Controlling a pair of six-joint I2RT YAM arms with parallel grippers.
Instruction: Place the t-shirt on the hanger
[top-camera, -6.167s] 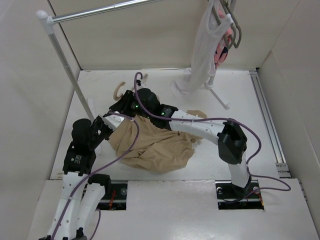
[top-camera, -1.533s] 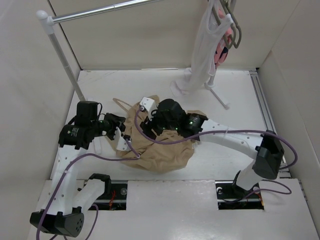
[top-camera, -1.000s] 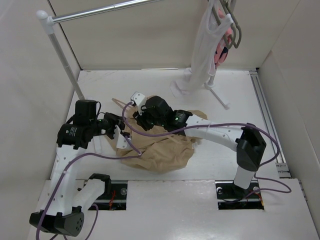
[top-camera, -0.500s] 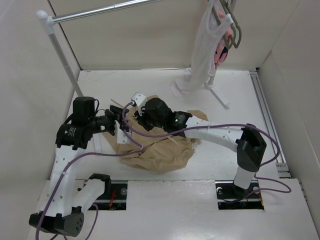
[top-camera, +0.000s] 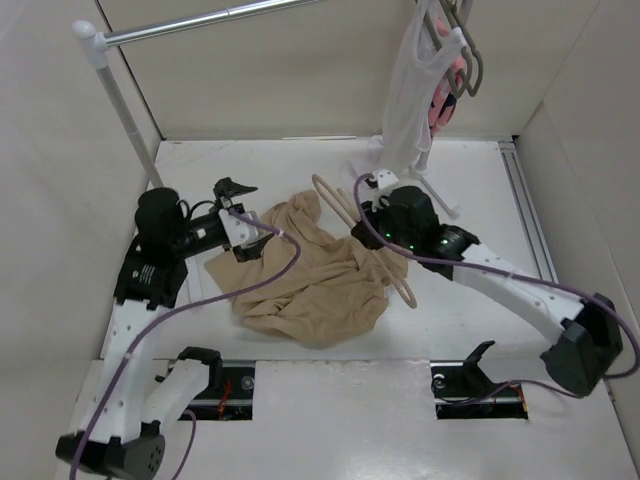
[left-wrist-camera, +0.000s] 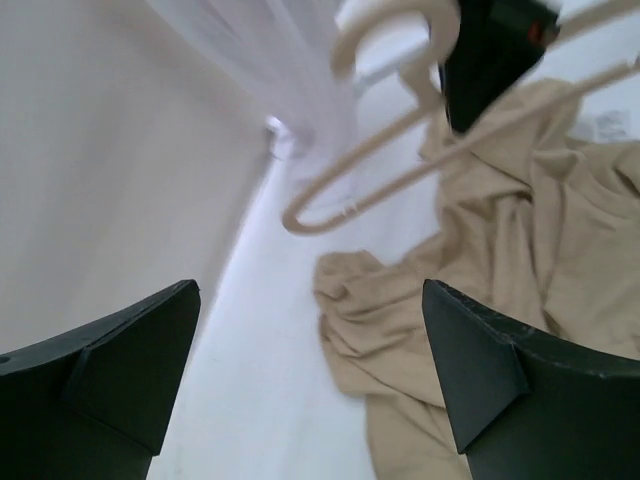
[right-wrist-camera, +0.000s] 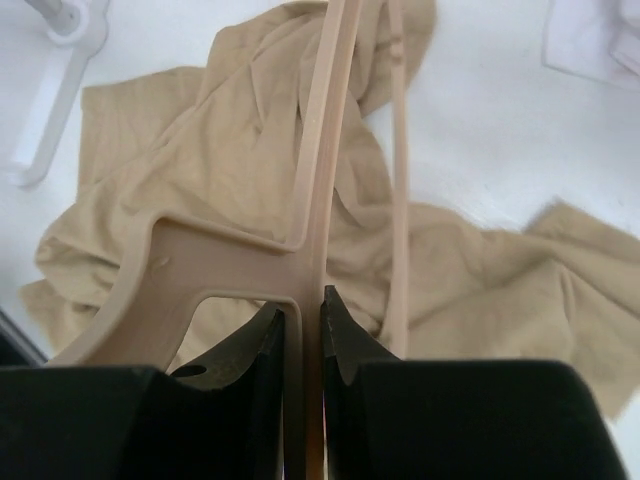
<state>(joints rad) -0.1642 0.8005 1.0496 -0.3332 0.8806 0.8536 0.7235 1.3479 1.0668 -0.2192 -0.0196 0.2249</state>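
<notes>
R gripper (right-wrist-camera: 303, 312) jaws closed on hanger (right-wrist-camera: 322, 170), 1 finger each side of its bar by the hook base. L gripper (left-wrist-camera: 310, 292) jaws wide apart, nothing btwn them. It sits just left of the t-shirt (top-camera: 310, 285), not touching it. Hanger tilted, crossing t-shirt's right edge in top view; contact w/ cloth unclear. T-shirt crumpled on table (top-camera: 250, 160) btwn the 2 arms, not on hanger.

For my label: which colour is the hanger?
Pale beige hanger, clearest in the right wrist view.
</notes>
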